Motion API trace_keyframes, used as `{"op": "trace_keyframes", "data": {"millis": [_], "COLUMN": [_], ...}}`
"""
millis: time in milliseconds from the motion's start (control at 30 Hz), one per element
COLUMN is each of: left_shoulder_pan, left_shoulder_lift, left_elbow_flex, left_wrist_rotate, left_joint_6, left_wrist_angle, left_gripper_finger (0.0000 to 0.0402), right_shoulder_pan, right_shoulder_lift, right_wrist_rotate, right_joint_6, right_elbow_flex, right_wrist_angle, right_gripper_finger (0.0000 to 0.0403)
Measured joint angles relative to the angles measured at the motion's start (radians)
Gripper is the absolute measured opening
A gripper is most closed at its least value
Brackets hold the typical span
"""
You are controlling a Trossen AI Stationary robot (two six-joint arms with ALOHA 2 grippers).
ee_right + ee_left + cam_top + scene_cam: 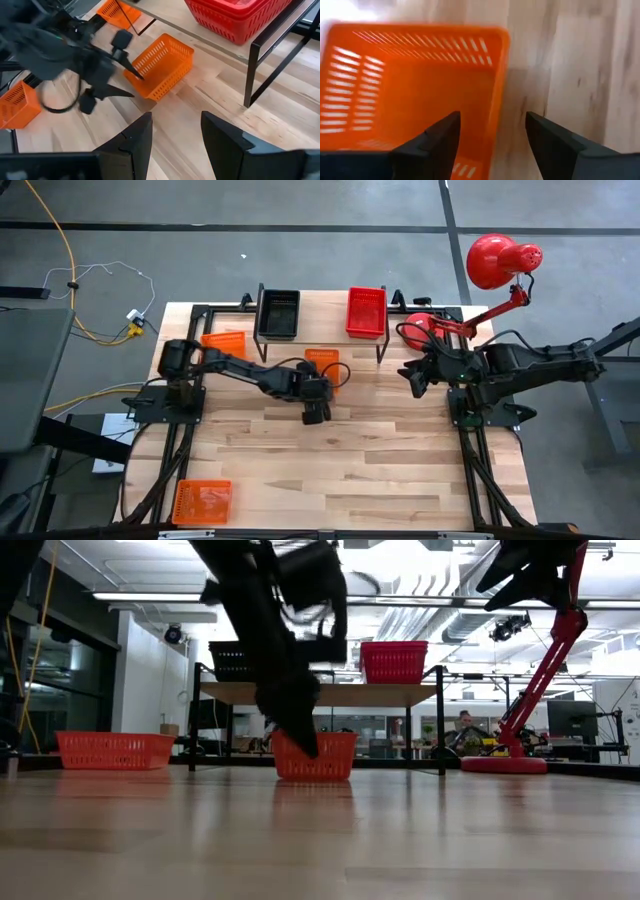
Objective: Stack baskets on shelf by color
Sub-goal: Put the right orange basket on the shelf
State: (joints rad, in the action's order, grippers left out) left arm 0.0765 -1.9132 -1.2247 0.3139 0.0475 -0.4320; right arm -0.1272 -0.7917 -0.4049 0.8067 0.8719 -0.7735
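Looking down, the left gripper (317, 412) partly hides an orange basket (322, 366) just before the shelf (330, 308), mid-table. Level view: arm blocks that basket's side. Left wrist: jaws open astride its wall. Right gripper (172, 131) hovers open, empty.

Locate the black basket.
In the high view the black basket sits on the left part of the shelf, with the red basket on the same shelf to its right.

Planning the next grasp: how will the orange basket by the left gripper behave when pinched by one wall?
The orange basket looks like thin slotted plastic, so probably light. Its wall may flex slightly between the open left gripper. Held by one wall, it would likely hang tilted.
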Motion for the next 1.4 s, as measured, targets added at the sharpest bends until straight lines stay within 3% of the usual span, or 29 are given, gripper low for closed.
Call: {"op": "trace_keyframes", "data": {"millis": [167, 333, 367, 600, 867, 1100, 1400], "left_shoulder_pan": [0.006, 0.0, -0.001, -0.056, -0.066, 0.08, 0.196], "left_shoulder_lift": [-0.033, -0.014, -0.002, 0.198, 0.461, 0.42, 0.325], "left_elbow_flex": [0.001, 0.0, -0.005, -0.052, -0.119, -0.119, -0.119], "left_wrist_rotate": [-0.016, -0.082, -0.108, -0.213, -0.153, -0.22, -0.22], "left_joint_6": [0.001, 0.057, 0.075, 0.045, -0.078, -0.134, -0.224], "left_wrist_angle": [-0.003, 0.001, 0.002, -0.071, -0.135, -0.159, -0.133], "left_gripper_finger": [0.0166, 0.0028, 0.0016, 0.0003, 0.0001, 0.0, 0.0], "right_shoulder_pan": [0.0, 0.0, 0.0, 0.0, 0.003, 0.003, 0.003], "right_shoulder_lift": [0.002, 0.001, 0.001, 0.001, 0.0, -0.001, -0.001], "right_wrist_rotate": [0.003, 0.004, 0.001, -0.01, -0.037, -0.061, -0.061], "right_joint_6": [0.002, 0.005, 0.005, 0.005, 0.007, 0.031, 0.031], "right_elbow_flex": [0.0, 0.0, 0.0, 0.0, 0.0, 0.0, 0.0], "right_wrist_angle": [0.001, 0.013, 0.015, 0.034, 0.044, 0.057, 0.061], "right_gripper_finger": [0.0156, 0.0156, 0.0156, 0.0156, 0.0156, 0.0156, 0.0156]}}
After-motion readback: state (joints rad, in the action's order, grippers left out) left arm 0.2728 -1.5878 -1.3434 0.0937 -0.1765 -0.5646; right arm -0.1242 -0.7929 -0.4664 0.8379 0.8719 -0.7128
